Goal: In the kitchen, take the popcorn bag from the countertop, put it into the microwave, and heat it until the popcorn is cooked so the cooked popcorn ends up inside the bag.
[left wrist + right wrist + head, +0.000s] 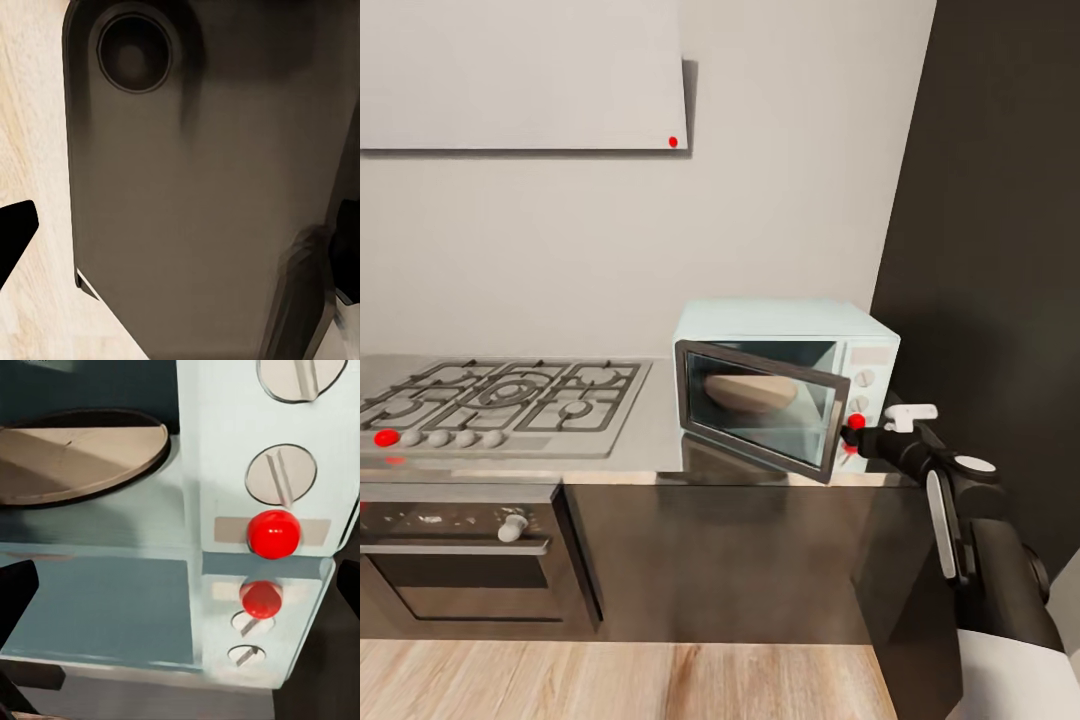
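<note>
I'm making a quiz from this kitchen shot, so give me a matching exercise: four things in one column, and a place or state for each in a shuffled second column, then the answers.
Things:
1. microwave door
2. turntable
3. gas hob
4. right gripper

Places or states:
A. set into the countertop, left of the microwave
B. swung partly open
C. close to the red dot on the control panel
D. bare, inside the microwave

Pairs: 1-B, 2-D, 3-A, 4-C
</note>
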